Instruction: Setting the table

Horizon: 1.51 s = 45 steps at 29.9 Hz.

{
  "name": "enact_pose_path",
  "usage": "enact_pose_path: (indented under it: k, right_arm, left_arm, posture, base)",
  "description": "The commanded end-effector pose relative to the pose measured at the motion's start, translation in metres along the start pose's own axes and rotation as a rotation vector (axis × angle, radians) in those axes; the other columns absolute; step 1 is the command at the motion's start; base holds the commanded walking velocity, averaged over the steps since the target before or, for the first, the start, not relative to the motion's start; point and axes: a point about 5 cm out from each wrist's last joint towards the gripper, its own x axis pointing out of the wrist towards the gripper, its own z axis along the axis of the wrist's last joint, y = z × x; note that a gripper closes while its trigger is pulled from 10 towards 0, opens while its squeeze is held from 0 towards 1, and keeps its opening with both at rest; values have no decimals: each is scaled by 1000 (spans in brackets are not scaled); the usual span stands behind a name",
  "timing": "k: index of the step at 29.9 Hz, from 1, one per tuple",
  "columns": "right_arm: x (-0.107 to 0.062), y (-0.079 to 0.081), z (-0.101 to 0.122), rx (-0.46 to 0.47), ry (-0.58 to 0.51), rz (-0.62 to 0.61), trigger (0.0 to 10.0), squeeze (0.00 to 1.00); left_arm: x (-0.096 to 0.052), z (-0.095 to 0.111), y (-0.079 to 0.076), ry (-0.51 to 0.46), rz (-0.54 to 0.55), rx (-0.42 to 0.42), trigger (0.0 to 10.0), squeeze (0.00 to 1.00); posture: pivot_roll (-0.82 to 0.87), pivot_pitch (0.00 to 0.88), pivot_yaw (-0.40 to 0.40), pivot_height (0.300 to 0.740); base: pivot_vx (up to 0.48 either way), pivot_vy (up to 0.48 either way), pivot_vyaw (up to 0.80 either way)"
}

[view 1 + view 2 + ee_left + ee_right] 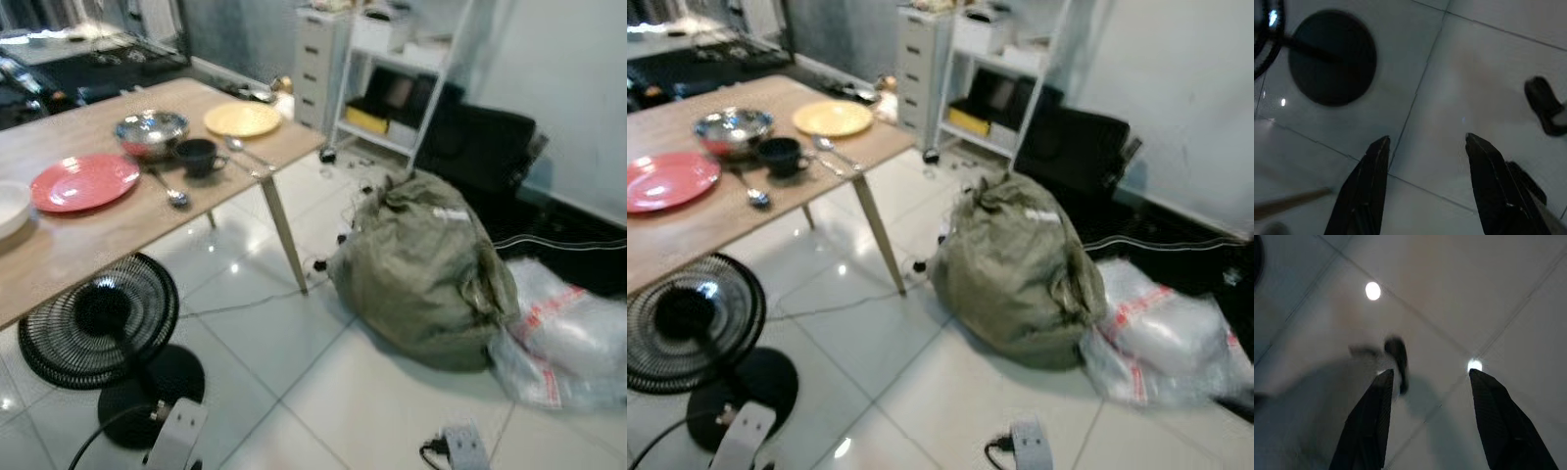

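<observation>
Both grippers hang idle over glossy white floor tiles with fingers spread and nothing between them, the left gripper (1422, 147) near the round black base (1332, 58) of the floor fan (98, 318), the right gripper (1427, 379) over bare tile. Past the fan's wire grille, open floor lies between the wooden table (88, 245) and a slumped olive sack (421, 264). The table holds a red plate (83, 181), spoon (171, 191), black cup (199, 155), steel bowl (150, 132), whose contents cannot be made out, and farthest a yellow plate (242, 118).
</observation>
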Motion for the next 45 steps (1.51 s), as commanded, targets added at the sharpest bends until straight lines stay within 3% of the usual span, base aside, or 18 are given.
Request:
enact_pose_path:
  k: [1, 8, 18, 27, 45]
  right_arm:
    - [-2, -3, -9, 12, 23, -16, 10000, 0]
    - [-2, 4, -18, 22, 32, 11, 10000, 0]
    - [5, 19, 1, 50, -65, 54, 10000, 0]
    - [6, 18, 4, 53, -80, 53, 10000, 0]
    - [6, 16, 3, 59, -87, 45, 10000, 0]
  left_arm:
    - [1, -3, -5, 10, -35, 26, 10000, 0]
    - [1, -12, -11, 32, -92, 105, 10000, 0]
    - [4, -15, -17, 41, -121, 68, 10000, 0]
    - [5, -15, -13, 43, -81, 34, 10000, 0]
    - [8, -9, -18, 16, -94, 42, 10000, 0]
  posture:
    - [-79, 0, 88, 740]
    - [-89, 0, 96, 740]
    - [-101, 0, 101, 740]
    - [-101, 0, 101, 740]
    - [-110, 0, 105, 740]
  base:
    - [0, 0, -788]
    - [0, 0, -784]
    - [0, 0, -779]
    - [0, 0, -778]
    - [0, 0, -780]
